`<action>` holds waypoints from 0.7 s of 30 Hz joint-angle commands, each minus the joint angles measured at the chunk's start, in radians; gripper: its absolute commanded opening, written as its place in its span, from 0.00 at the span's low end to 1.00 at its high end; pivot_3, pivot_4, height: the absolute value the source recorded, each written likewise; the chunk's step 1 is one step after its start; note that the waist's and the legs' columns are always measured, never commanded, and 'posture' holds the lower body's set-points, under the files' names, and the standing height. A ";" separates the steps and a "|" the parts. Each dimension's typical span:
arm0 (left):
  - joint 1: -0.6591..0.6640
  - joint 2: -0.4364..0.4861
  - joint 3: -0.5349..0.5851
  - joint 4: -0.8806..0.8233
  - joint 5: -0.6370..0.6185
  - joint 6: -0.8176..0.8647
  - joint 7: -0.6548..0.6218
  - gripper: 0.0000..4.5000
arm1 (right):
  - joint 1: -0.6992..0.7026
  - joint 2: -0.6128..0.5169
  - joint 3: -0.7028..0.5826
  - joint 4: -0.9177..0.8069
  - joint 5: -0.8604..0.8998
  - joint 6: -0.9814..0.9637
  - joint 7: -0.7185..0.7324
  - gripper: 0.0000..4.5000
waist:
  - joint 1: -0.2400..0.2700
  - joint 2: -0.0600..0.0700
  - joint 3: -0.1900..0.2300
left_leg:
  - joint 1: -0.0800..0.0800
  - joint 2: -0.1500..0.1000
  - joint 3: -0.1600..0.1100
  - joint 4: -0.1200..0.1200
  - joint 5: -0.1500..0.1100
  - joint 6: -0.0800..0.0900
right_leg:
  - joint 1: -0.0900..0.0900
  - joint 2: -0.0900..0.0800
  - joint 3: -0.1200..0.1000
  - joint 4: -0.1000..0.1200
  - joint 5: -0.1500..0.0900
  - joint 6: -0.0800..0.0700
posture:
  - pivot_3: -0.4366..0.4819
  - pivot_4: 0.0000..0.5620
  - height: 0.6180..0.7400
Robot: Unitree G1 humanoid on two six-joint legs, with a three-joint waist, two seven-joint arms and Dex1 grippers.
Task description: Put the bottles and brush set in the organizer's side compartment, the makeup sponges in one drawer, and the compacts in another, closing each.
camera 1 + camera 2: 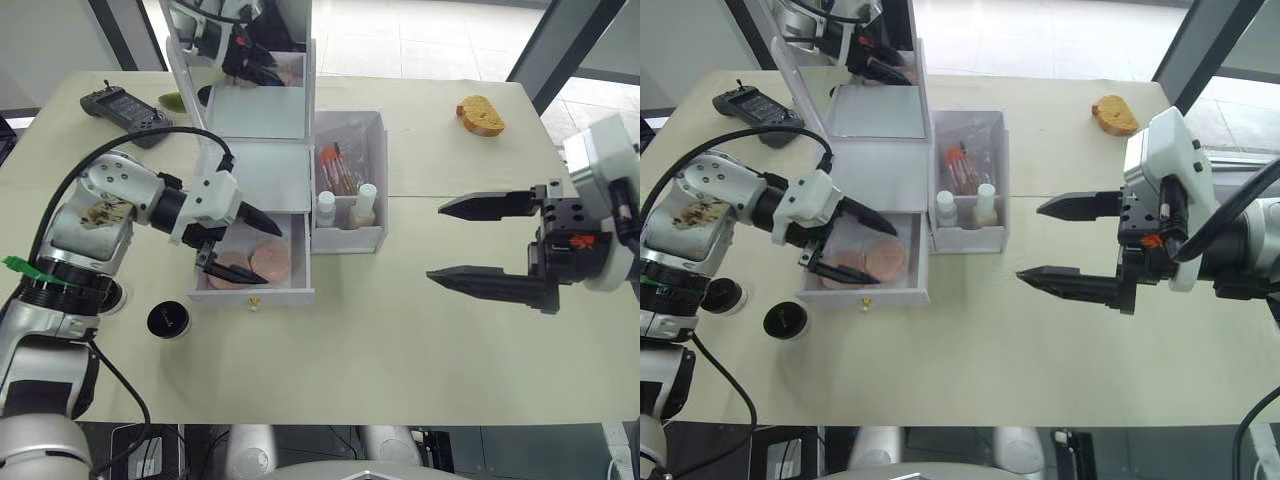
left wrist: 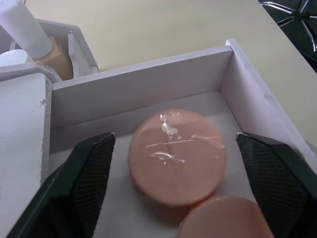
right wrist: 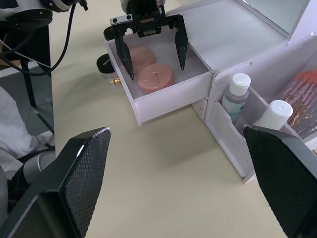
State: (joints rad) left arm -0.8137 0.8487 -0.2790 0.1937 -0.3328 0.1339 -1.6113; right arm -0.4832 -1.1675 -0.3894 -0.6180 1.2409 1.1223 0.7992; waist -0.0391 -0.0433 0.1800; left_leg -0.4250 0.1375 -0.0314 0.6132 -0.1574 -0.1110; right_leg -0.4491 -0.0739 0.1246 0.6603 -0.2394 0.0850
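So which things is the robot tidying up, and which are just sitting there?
For the job: organizer, open drawer holding two makeup sponges, side compartment with bottles and brush set, two compacts.

Just lying about: black handheld controller, yellow sponge-like lump, green thing.

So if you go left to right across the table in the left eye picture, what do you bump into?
Black compacts → open drawer with the pink sponges → side compartment holding the bottles → right gripper.
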 commanded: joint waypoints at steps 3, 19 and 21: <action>-0.061 0.021 0.057 -0.030 -0.046 0.066 -0.003 1.00 | -0.044 -0.020 0.026 0.011 0.018 -0.023 -0.003 1.00 | -0.001 0.000 0.000 | 0.000 0.000 0.000 0.000 0.000 0.000 | 0.000 0.000 0.000 0.000 0.000 0.000 | 0.48 0.27 0.71; 0.570 0.245 0.753 -0.645 -0.563 0.745 0.224 1.00 | -0.299 0.078 0.317 0.189 -0.254 -0.223 0.232 1.00 | -0.031 0.001 0.000 | 0.001 0.000 0.000 -0.001 0.000 0.000 | -0.002 0.000 0.001 0.003 -0.005 -0.002 | 0.48 0.27 0.71; 0.725 0.182 0.873 -0.765 -0.648 0.795 0.299 1.00 | -0.333 0.103 0.363 0.233 -0.295 -0.243 0.281 1.00 | -0.030 0.001 0.000 | 0.000 0.000 0.000 -0.001 0.000 0.000 | -0.004 0.000 0.000 0.003 -0.005 -0.003 | 0.48 0.27 0.71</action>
State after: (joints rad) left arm -0.1270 1.0477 0.4759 -0.4661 -0.8989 0.8887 -1.3718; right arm -0.7868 -1.0729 -0.0406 -0.4051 0.9796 0.9166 1.0377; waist -0.0688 -0.0428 0.1805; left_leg -0.4247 0.1377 -0.0316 0.6121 -0.1573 -0.1112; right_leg -0.4527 -0.0740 0.1242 0.6640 -0.2451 0.0819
